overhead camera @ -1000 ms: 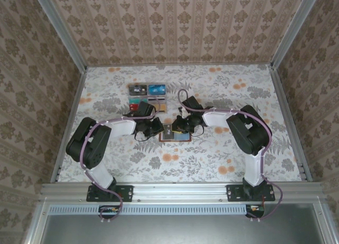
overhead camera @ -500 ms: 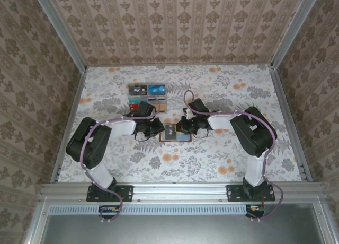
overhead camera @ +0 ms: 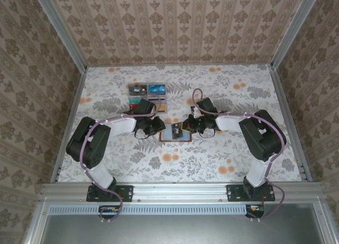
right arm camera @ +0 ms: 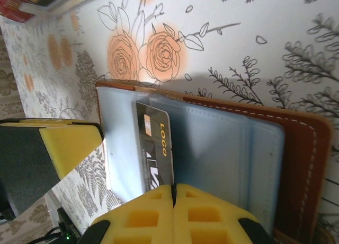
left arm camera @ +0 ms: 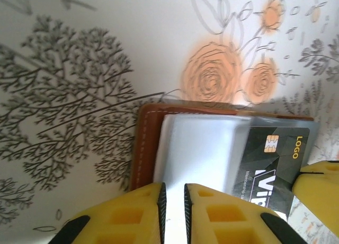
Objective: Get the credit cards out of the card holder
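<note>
Card holder: the brown leather card holder [right arm camera: 222, 148] lies open and flat on the floral tablecloth [right arm camera: 254, 32]. It sits between the left gripper [left arm camera: 173, 189] and the right gripper [right arm camera: 174, 186], with its blue-grey pocket lining facing up.
Black card: a black card [right arm camera: 154, 148] with a gold chip and the word LOGO lies across the lining near the holder's middle. One long edge runs in between the right gripper's fingers.
Right gripper: it is low at the right side of the card holder, its yellow fingers [right arm camera: 212, 212] pressed together and clamped on the long edge of the black card.
Left gripper: it is low over the left edge of the card holder, with only a thin slit between its yellow fingers [left arm camera: 127, 215]. I cannot tell whether they pinch the lining.
Clear tray: the clear tray [overhead camera: 148, 97] sits farther back and to the left, near the card holder but apart from it.
Other cards: other cards [overhead camera: 155, 88] lie in its compartments, among them a blue one, a dark one and a red one.
</note>
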